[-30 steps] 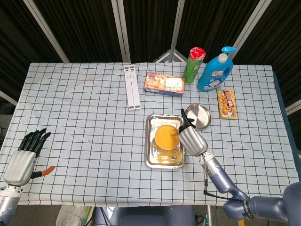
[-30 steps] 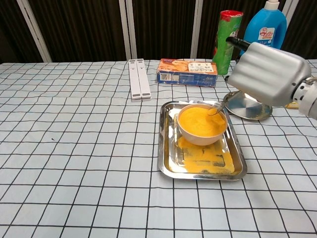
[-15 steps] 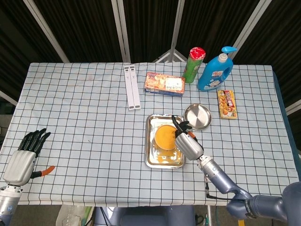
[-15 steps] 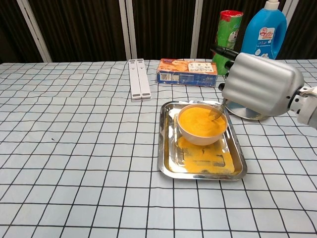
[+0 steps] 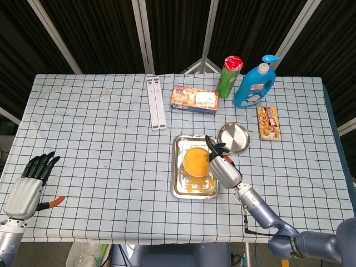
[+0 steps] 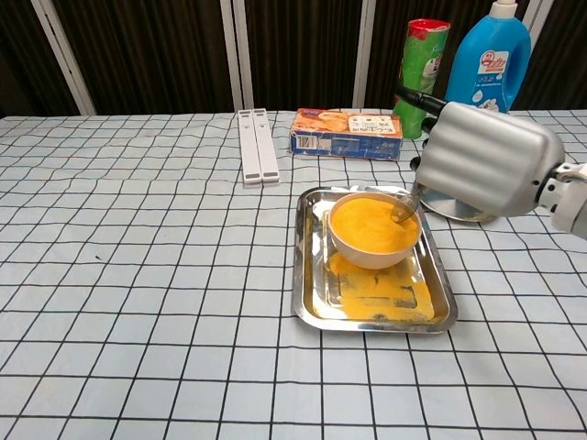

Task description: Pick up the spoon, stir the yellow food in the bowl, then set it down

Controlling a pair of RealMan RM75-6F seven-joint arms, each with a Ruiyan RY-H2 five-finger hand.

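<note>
Checked cloth is covering the bench [image 5: 100,156], and near its middle the spoon [image 6: 404,207] is dipping into the yellow food [image 6: 371,224] at the bowl's [image 6: 371,256] three o'clock edge. Right robot hand [image 6: 486,160] is gripping its handle. Bowl is sitting in a steel tray [image 6: 307,284]. Left robot hand [image 5: 30,183] is resting at eight o'clock, fingers spread, holding nothing.

A white, black-gridded cloth covers the surface [image 6: 138,275]; bright yellow food [image 6: 371,225] fills the pale round bowl [image 6: 367,258] on a shiny silver steel tray [image 6: 307,298].
</note>
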